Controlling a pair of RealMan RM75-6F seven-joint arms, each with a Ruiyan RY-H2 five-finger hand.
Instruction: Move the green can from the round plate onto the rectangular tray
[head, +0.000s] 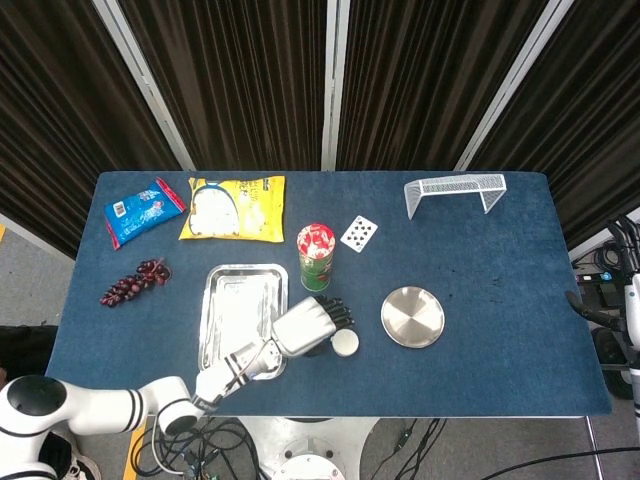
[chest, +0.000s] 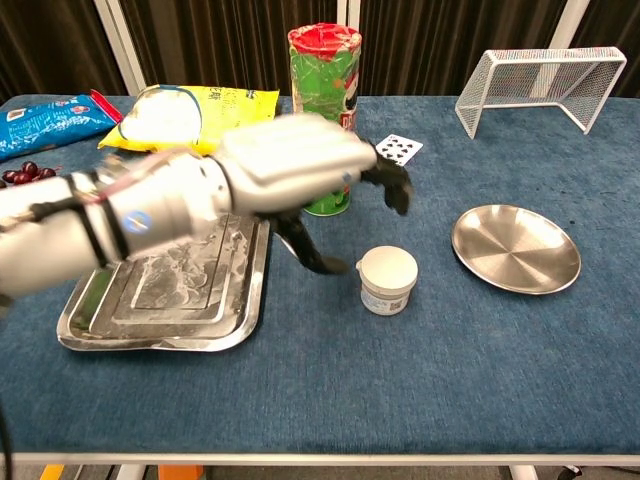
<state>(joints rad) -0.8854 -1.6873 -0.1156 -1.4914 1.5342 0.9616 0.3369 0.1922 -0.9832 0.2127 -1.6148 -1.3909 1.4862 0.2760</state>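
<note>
The left hand (chest: 300, 165) hangs above the bench (chest: 480, 380) with fingers apart and nothing in them, blurred in the chest view. Just below and beside its fingertips stands a small white cup (chest: 388, 279), apart from them. The green can (chest: 325, 100) stands upright right behind the hand, on the bench between the rectangular tray (chest: 90, 330) and the round plate (chest: 515, 247), not on either. I judge this the release step: the hand has just let go of the white cup and is drawing away from it. The right hand (head: 632, 290) waits beside the bench's right edge; whether it is open, I cannot tell.
</note>
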